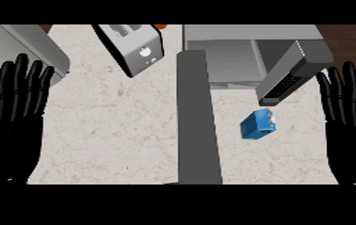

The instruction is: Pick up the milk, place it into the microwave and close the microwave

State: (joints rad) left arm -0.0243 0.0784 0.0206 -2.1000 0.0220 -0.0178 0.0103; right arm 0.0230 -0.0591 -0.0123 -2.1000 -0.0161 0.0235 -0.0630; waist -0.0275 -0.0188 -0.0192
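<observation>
A small blue milk carton (258, 124) lies on the light stone counter, right of the middle. Just behind it stands the grey microwave (230, 54), its inside bare. Its door (290, 73) is swung open toward the front on its left side, and the dark keypad edge ends just above the carton. My right hand (340, 107) is at the right edge, fingers straight and pointing up, a little apart from the carton. At the left edge my left hand (22, 97) rests the same way, holding nothing.
A silver toaster (132, 47) stands at the back, left of the microwave. The microwave's open door, a long grey bar (197, 120), runs down the middle of the counter. A grey appliance (35, 50) fills the back left corner.
</observation>
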